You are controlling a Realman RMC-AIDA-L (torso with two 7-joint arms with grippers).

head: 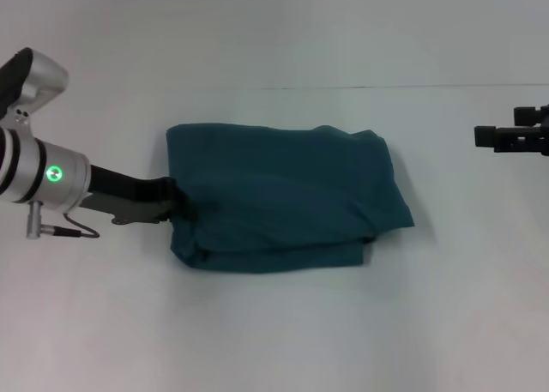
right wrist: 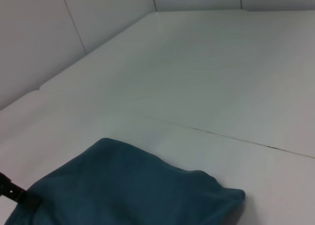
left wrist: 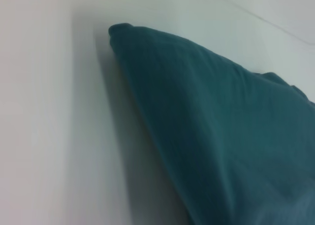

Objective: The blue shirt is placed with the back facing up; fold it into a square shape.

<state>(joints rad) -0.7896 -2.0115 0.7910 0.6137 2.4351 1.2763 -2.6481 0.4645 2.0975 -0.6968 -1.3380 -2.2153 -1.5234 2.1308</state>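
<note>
The white surface (head: 274, 340) carries the blue shirt (head: 283, 199) near its middle, already a rough, rumpled rectangle. The left tool (head: 176, 196) sits at its left edge; it grips the cloth. The right tool (head: 497, 138) hangs open toward the right edge. Squaring up seems in hand; next, smoothing the bulging right side.

Shirt (head: 283, 195): soft matt teal cloth, fine knit, creased where it bunches. Table (head: 274, 332): smooth white, slight sheen, thin seam near the far edge. Left arm (head: 51, 173): brushed silver metal with black bands; left gripper (head: 167, 199) and right gripper (head: 513, 139) look matt black.
</note>
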